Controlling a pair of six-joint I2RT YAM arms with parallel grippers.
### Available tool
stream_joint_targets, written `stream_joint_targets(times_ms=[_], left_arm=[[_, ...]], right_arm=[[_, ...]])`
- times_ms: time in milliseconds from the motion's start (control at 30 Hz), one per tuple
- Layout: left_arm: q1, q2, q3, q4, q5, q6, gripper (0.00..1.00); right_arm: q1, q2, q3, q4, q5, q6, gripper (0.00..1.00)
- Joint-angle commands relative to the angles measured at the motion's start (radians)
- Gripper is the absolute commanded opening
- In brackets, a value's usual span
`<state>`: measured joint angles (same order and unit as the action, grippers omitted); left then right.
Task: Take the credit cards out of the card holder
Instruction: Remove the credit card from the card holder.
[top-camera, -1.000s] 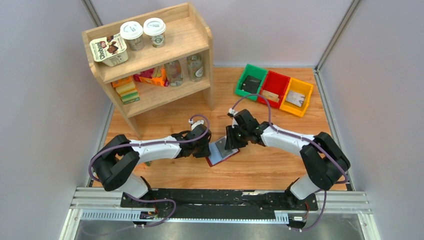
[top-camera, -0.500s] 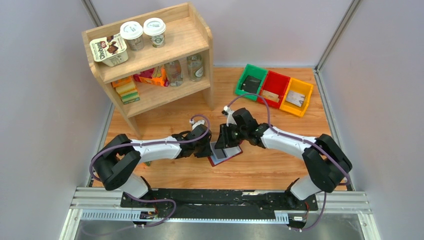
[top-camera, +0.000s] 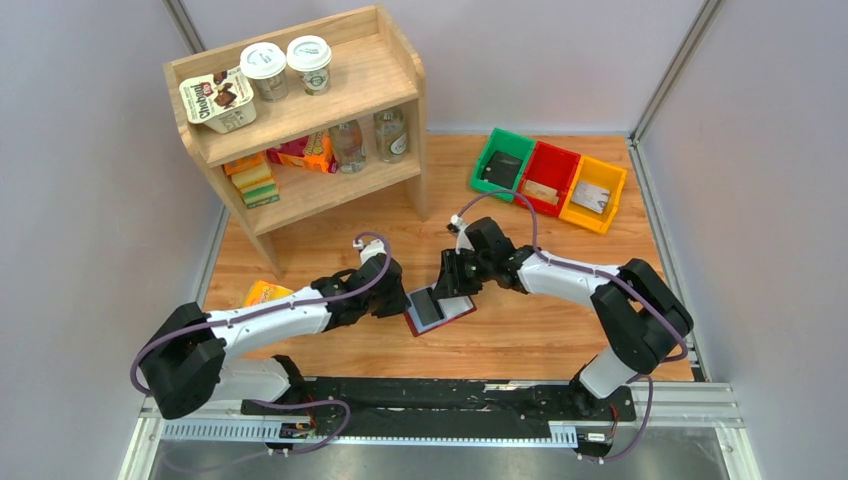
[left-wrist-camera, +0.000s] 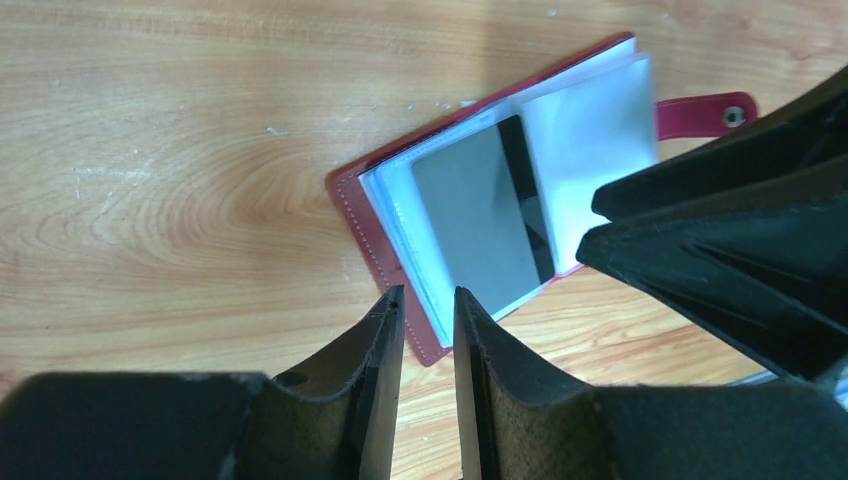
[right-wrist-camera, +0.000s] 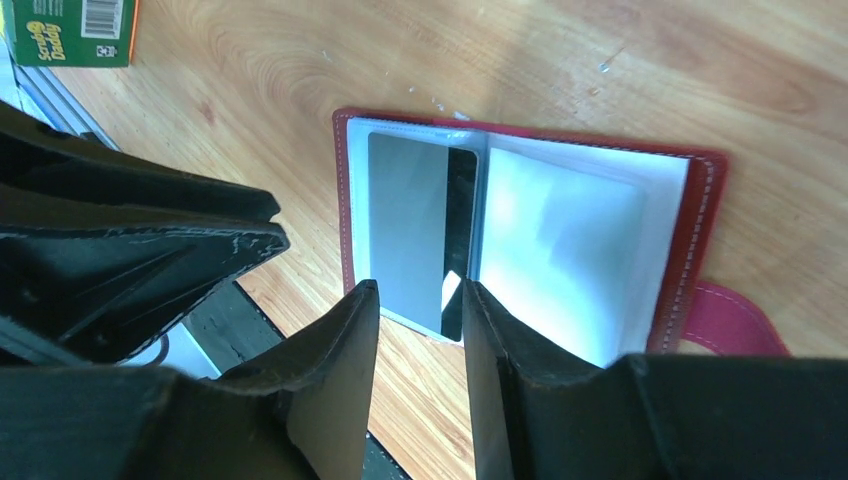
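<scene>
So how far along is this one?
Done: the wallet lies open on the table. In hand: the left hand and right hand hover over it, open and empty. Left: the grey card sits in its sleeve, not yet pulled out.

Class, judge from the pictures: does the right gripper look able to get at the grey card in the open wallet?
Probably yes. The wallet lies open, and the grey card has its near edge just ahead of the right gripper, whose fingers are parted, with nothing in between.
</scene>
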<state>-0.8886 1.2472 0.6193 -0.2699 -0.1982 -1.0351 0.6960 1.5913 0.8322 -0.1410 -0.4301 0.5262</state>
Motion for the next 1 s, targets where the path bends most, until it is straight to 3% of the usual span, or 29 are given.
stream_joint_targets(times_ms=[0,500,967], left_arm=[[-0.003,-0.034,0.051,-0.003,-0.007,0.007,0.33],[0.016,0.181,0.046,0.176,0.08,0.043,0.22],[0.036,0.173,-0.108,0.224,0.098,-0.074,0.03]], right_arm=[[-0.018,-0.031,-0.021,0.055,-0.03,0.006,0.39],[-0.095,0.045,-0.105,0.219,-0.154,0.066,0.38],[-0.113,0.147,-0.146,0.385,-0.257,0.153,0.33]])
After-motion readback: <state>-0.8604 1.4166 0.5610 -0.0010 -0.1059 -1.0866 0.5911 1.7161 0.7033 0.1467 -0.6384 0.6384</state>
